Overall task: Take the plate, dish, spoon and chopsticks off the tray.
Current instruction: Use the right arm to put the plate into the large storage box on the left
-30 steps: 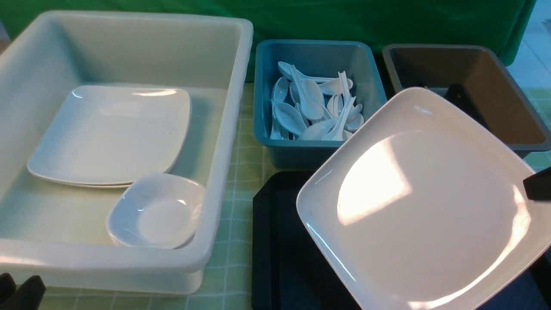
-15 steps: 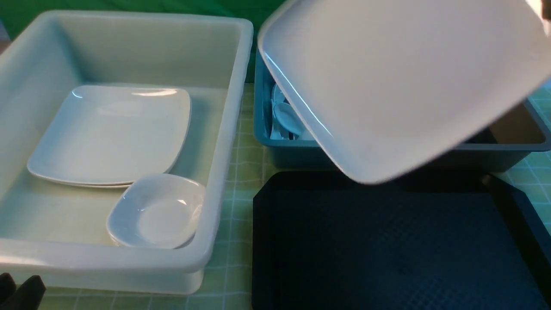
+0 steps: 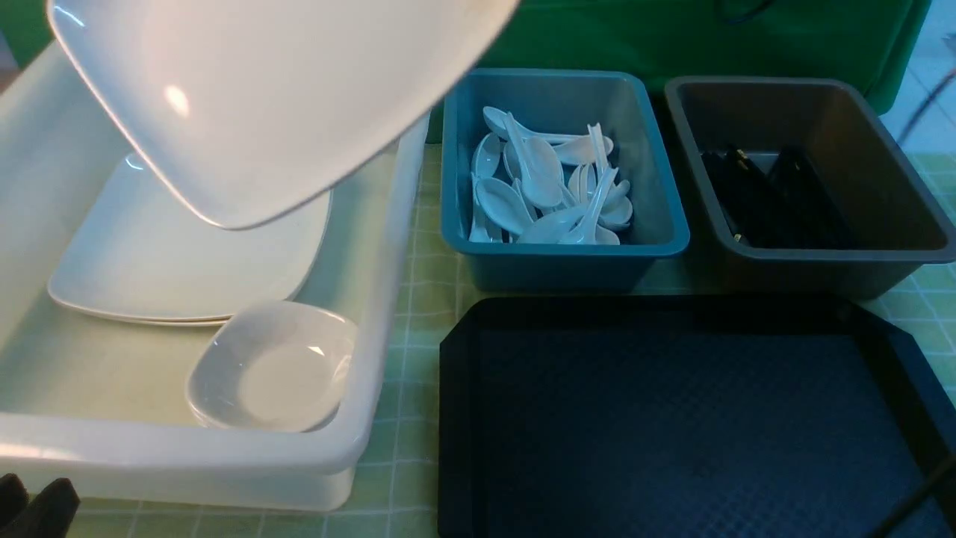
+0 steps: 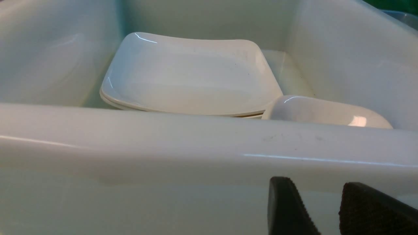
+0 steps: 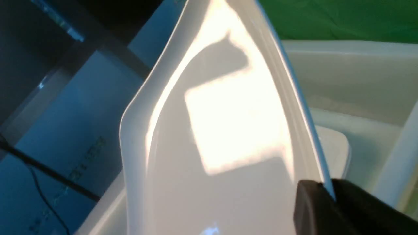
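Staged lab set-up, green backdrop cloth (image 3: 635,37), gridded green worktop mat (image 3: 426,284), plastic tubs (image 3: 553,273) of sorted spoons (image 3: 538,187), chopsticks (image 3: 747,194), plates (image 3: 172,261)

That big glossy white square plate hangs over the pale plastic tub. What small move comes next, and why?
Probably lower the large white square plate level onto the stacked plates in the pale tub: the right fingers pinch its rim and it hangs tilted above them.

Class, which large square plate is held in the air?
The tilted plate, its rim pinched by the right gripper above the white tub; the other plates lie stacked flat inside it.
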Action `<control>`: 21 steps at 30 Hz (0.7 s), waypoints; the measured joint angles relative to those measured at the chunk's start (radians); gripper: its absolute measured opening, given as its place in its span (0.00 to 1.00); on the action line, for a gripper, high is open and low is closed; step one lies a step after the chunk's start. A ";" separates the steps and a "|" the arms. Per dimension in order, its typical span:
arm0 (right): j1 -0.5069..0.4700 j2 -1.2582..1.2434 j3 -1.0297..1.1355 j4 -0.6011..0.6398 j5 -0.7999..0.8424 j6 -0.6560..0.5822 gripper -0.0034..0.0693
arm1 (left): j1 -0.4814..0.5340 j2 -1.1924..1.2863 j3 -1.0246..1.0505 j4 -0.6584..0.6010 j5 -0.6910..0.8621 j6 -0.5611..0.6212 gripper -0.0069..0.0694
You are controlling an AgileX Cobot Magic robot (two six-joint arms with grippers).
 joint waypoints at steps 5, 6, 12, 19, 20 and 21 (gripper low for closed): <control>0.116 0.134 -0.008 0.009 -0.278 0.092 0.08 | 0.000 0.000 0.000 0.000 0.000 0.000 0.39; 0.132 0.156 -0.008 0.011 -0.319 0.105 0.08 | 0.000 0.000 0.000 0.000 0.000 0.000 0.39; 0.219 0.242 -0.008 0.025 -0.535 0.167 0.09 | 0.000 0.000 0.000 0.000 0.000 0.000 0.39; 0.286 0.307 -0.010 0.040 -0.660 0.204 0.09 | 0.000 0.000 0.000 0.000 0.000 0.000 0.39; 0.287 0.308 -0.010 0.041 -0.661 0.204 0.09 | 0.000 0.000 0.000 0.000 0.000 0.000 0.39; 0.294 0.319 -0.012 0.041 -0.665 0.204 0.09 | 0.000 0.000 0.000 0.000 0.000 0.000 0.39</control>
